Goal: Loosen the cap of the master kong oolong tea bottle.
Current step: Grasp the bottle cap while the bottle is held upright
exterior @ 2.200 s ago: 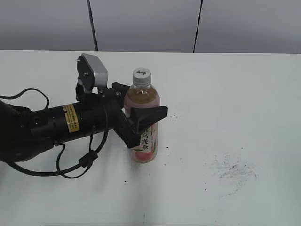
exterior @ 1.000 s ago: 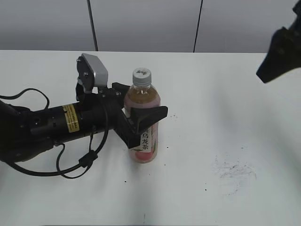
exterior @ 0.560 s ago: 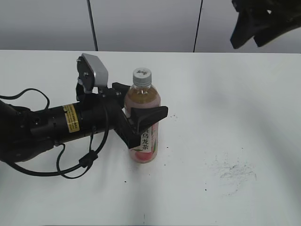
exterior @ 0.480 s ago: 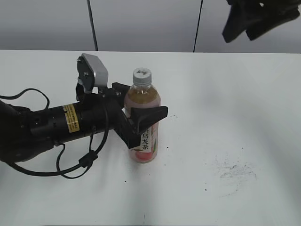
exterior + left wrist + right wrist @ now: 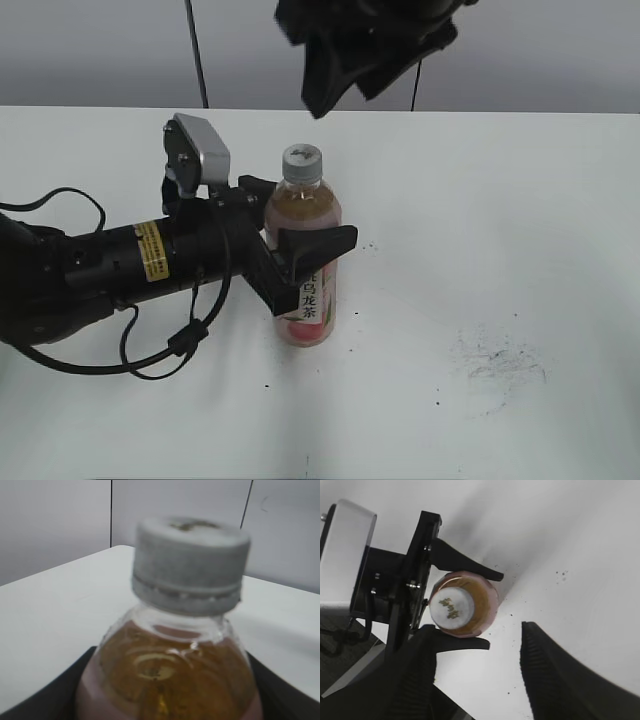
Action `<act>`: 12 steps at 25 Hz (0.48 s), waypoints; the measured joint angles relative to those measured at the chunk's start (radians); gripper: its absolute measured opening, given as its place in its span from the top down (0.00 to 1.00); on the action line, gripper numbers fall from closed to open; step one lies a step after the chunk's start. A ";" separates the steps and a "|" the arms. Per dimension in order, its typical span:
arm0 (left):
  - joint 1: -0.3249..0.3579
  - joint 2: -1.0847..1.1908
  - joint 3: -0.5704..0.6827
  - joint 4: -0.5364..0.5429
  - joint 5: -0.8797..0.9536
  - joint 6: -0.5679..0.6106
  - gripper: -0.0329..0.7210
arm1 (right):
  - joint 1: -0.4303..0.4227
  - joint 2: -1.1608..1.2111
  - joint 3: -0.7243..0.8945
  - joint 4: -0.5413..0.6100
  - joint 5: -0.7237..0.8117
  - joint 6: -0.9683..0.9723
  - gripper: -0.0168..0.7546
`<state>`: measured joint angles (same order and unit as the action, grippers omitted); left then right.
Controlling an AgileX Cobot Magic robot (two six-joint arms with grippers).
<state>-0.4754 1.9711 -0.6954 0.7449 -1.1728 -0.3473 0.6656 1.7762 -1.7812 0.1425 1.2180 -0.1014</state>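
Note:
The master kong oolong tea bottle (image 5: 305, 270) stands upright on the white table (image 5: 480, 220), amber tea inside, pink label with black characters. Its white-grey cap (image 5: 301, 157) is on the neck; it also shows in the left wrist view (image 5: 190, 560) and from above in the right wrist view (image 5: 451, 607). My left gripper (image 5: 300, 245) is shut on the bottle's body (image 5: 170, 680) below the shoulder. My right gripper (image 5: 345, 70) hangs open and empty high above and just behind the bottle; its fingers (image 5: 477, 680) are spread wide, offset from the cap.
The left arm (image 5: 110, 265) lies low over the table's left side with its cables. A grey wall (image 5: 300, 50) runs behind the table. Dark smudges (image 5: 495, 360) mark the table at the right.
My right arm has come in from the upper right and swung left, now above the bottle. The left gripper and the bottle have not moved.

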 joint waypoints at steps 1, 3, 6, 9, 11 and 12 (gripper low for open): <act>0.000 0.000 0.000 0.000 0.000 0.000 0.37 | 0.021 0.015 0.000 -0.009 0.000 0.009 0.45; 0.000 0.000 0.000 0.000 0.000 0.000 0.37 | 0.054 0.042 0.000 -0.025 0.000 0.023 0.45; -0.001 0.000 0.000 0.000 0.000 0.000 0.37 | 0.083 0.063 -0.002 -0.040 0.000 0.056 0.45; -0.001 0.000 0.000 0.000 0.000 0.000 0.37 | 0.088 0.070 -0.020 -0.048 0.002 0.073 0.45; -0.001 0.000 0.000 0.000 0.000 0.000 0.37 | 0.088 0.080 -0.035 -0.052 0.002 0.085 0.45; -0.001 0.000 0.000 0.000 0.000 0.000 0.37 | 0.088 0.086 -0.042 -0.052 0.002 0.092 0.45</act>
<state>-0.4762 1.9711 -0.6954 0.7449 -1.1728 -0.3473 0.7538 1.8618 -1.8233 0.0906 1.2199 -0.0095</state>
